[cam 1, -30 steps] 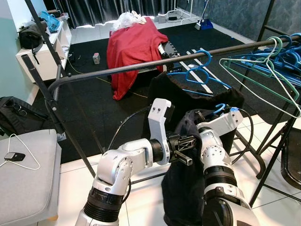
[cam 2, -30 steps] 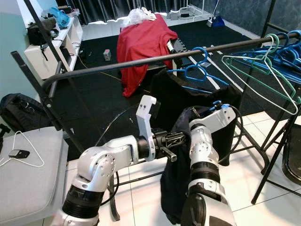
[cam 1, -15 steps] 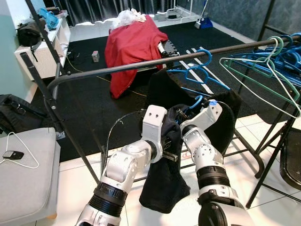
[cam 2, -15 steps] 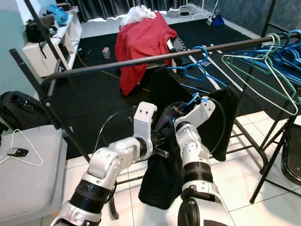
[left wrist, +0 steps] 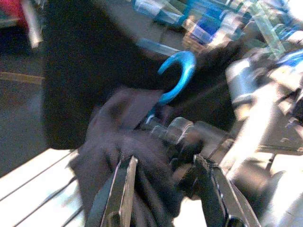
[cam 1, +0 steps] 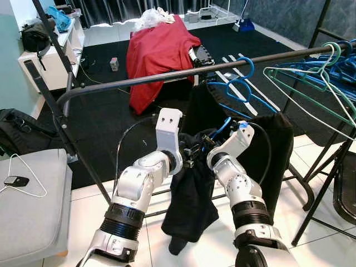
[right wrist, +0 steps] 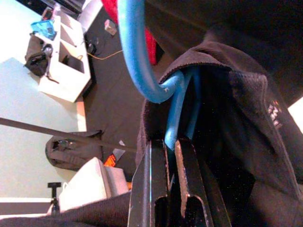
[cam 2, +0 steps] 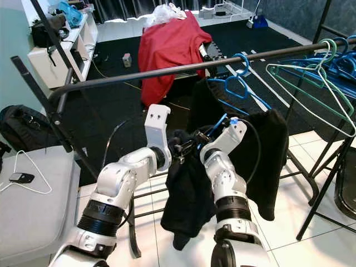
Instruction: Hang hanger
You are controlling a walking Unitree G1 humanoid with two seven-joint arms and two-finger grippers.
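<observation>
The right gripper (right wrist: 171, 158) is clamped on the neck of the blue plastic hanger (right wrist: 142, 61), which carries a black fabric garment (cam 1: 192, 194). The left gripper (left wrist: 163, 189), fingers spread, rests against the garment's collar just beside the hook. Hanger and garment sit between the two arms, below and in front of the dark metal clothes rail (cam 1: 167, 77). Step in hand: carrying the loaded hanger toward the rail. The next move calls for lifting the hook above the rail and lowering it on.
</observation>
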